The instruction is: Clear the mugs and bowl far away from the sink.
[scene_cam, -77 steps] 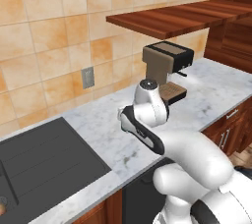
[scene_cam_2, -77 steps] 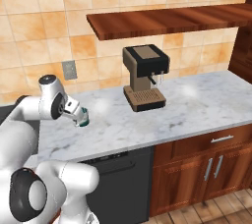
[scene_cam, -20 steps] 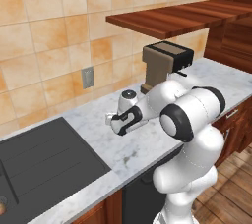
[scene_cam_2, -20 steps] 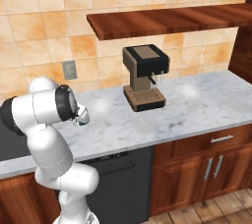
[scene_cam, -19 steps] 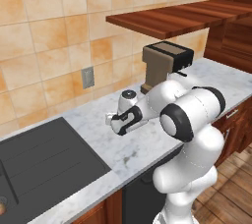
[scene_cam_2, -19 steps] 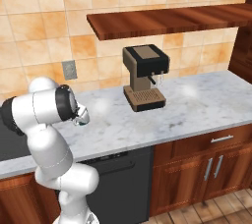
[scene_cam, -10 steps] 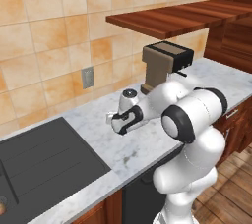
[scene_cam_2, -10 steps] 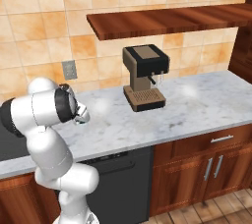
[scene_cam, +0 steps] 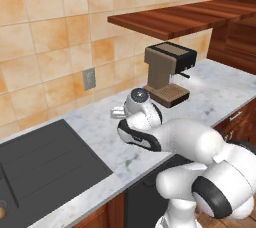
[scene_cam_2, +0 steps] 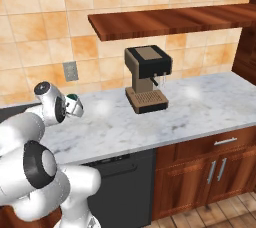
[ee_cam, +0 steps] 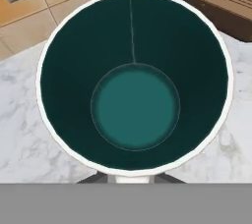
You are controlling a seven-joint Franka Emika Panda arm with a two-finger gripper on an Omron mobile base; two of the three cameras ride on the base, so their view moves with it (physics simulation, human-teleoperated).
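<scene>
A silvery-white mug (ee_cam: 133, 85) with a dark green inside sits right under the hand camera, mouth toward it. My gripper (ee_cam: 130, 179) is shut on the mug's handle. From the left base view the mug (scene_cam: 117, 113) pokes out to the left of the gripper (scene_cam: 124, 115), over the marble counter between the black sink (scene_cam: 40, 167) and the coffee machine. In the right base view the mug (scene_cam_2: 75, 105) is beside my gripper (scene_cam_2: 70, 106), just right of the sink (scene_cam_2: 9, 110). Whether the mug rests on the counter I cannot tell. The bowl is out of view.
A brown coffee machine (scene_cam: 167, 74) (scene_cam_2: 147, 79) stands on the marble counter (scene_cam_2: 200, 102) to the right of the mug. A wooden shelf (scene_cam: 175, 17) hangs above it. A grey outlet (scene_cam: 89, 78) is on the tiled wall behind. Wooden cabinets (scene_cam_2: 215, 172) lie below the counter at right.
The jaws have closed onto the mug's handle. The hand stays at about the same spot over the counter, while the arm's elbow has swung lower.
</scene>
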